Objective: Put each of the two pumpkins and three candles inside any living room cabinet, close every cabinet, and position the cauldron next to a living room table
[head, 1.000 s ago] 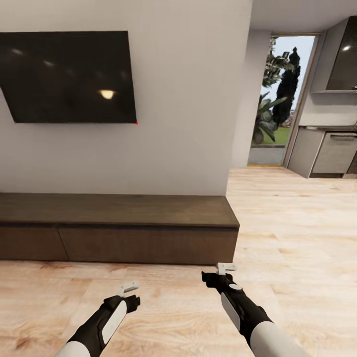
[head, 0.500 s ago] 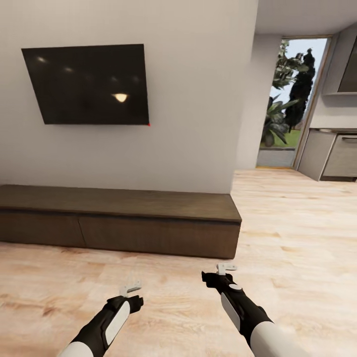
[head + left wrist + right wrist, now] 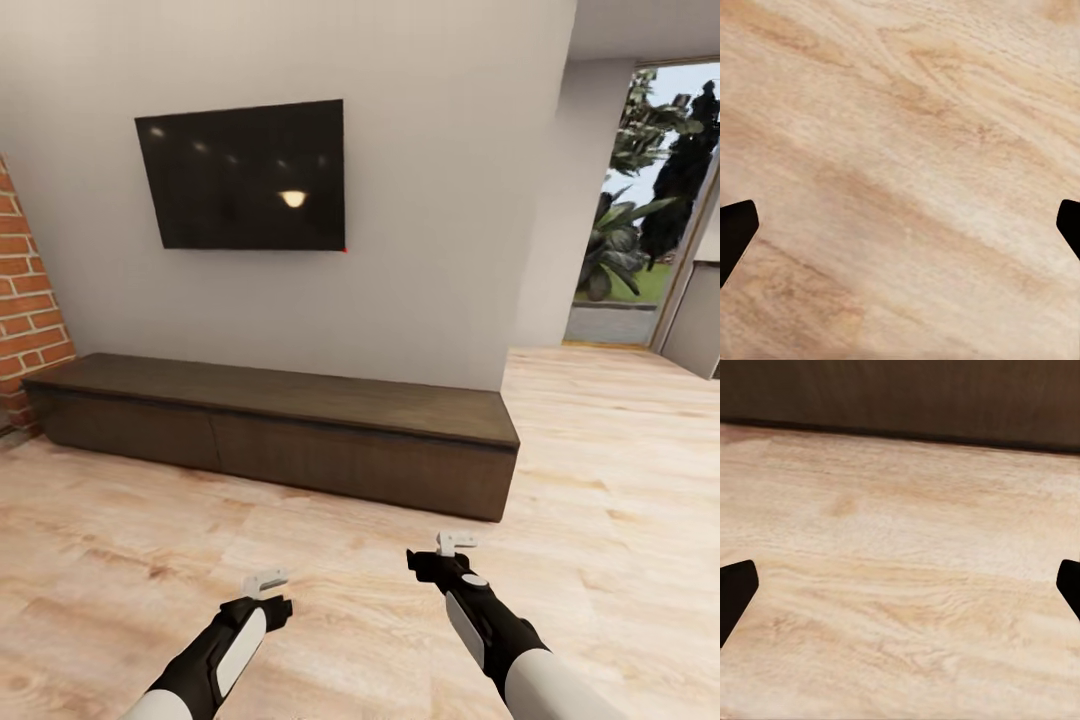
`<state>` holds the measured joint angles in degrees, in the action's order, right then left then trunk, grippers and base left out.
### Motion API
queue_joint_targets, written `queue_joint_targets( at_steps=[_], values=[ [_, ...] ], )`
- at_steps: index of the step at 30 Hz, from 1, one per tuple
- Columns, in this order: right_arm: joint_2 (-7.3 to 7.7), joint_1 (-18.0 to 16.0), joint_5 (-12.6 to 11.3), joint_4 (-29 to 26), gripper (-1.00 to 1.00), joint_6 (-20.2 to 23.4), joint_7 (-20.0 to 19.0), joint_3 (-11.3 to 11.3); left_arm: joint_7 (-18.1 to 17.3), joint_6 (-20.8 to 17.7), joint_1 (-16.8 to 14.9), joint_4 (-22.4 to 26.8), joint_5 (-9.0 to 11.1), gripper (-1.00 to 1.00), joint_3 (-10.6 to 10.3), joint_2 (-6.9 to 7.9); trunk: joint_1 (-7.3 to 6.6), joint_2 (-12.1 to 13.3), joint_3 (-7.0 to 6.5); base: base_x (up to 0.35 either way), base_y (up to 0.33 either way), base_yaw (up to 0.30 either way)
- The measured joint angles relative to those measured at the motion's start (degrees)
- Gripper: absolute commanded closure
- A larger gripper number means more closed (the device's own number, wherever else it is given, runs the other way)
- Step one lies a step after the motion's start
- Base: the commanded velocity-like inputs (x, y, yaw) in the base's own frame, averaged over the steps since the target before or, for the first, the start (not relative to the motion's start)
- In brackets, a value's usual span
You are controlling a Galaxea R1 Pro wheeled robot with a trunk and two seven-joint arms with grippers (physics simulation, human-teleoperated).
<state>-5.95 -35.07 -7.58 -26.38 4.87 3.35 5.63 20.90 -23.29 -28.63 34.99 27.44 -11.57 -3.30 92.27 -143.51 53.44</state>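
A long, low dark brown cabinet (image 3: 280, 430) runs along the white wall in the head view, all its flat drawer fronts shut and its top bare. Its dark front (image 3: 900, 394) also crosses the far edge of the right wrist view. My left gripper (image 3: 268, 590) hangs open over the wooden floor, a good way in front of the cabinet. My right gripper (image 3: 440, 553) is open too, nearer the cabinet's right end, with nothing between its fingers. In the left wrist view the black fingertips (image 3: 735, 232) stand wide apart over bare floorboards. Pumpkins, candles, cauldron and coffee table are out of view.
A black television (image 3: 245, 175) hangs on the wall above the cabinet. A red brick pillar (image 3: 25, 300) stands at the far left. To the right, a glass door (image 3: 645, 200) looks onto garden plants, with a grey kitchen unit (image 3: 695, 330) beside it. Light wooden floor (image 3: 120, 540) spreads all around.
The whole view has swung to the left and drawn back a little: the television and cabinet slid right, the brick pillar came in, the kitchen units nearly left. Both arms hold the same pose.
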Motion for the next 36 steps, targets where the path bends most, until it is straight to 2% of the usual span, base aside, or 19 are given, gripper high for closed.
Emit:
queue_joint_targets(
  at_steps=[2, 5, 8, 11, 25, 36],
  values=[
    [0.0, 0.0, 0.0, 0.1, -1.0, 0.0, 0.0, 0.0, 0.0, 1.2, 0.1, 0.0, 0.0, -1.0, -0.2, -0.04, 0.0, 0.0, 0.0, -0.006, -0.002, 0.274],
    [0.0, 0.0, 0.0, 0.2, -1.0, 0.0, 0.0, 0.0, 0.1, 3.3, 0.1, -0.1, 0.0, -1.0, -1.7, -0.3, -0.06, 0.0, -0.44, -0.002, -0.001, 0.274],
    [0.0, 0.0, 0.0, 0.2, -1.0, -0.1, 0.0, 0.0, 0.1, 4.0, 0.1, -0.1, 0.0, -1.0, -3.4, -0.4, -0.13, 0.1, -1.1, -0.02, 0.0, 0.274],
    [0.0, 0.0, 0.0, 0.2, -1.0, -0.1, 0.0, 0.0, 0.1, 4.2, 0.1, -0.1, 0.0, -1.0, -4.0, -0.42, -0.19, 0.1, -1.77, -0.207, 0.0, 0.274],
    [0.0, 0.0, 0.0, 0.2, -1.0, 0.0, 0.0, 0.0, 0.1, 4.3, 0.2, -0.1, 0.2, -1.0, -4.3, -0.5, -0.54, 0.3, -4.87, -0.325, 0.0, 0.274],
    [0.0, 0.0, 0.0, 0.2, -1.0, 0.2, -0.1, 0.0, 0.1, 4.3, 0.2, -0.1, 0.1, -1.0, -4.4, -0.52, -2.88, 4.5, -6.78, -0.044, 0.0, 0.274]
  ],
)
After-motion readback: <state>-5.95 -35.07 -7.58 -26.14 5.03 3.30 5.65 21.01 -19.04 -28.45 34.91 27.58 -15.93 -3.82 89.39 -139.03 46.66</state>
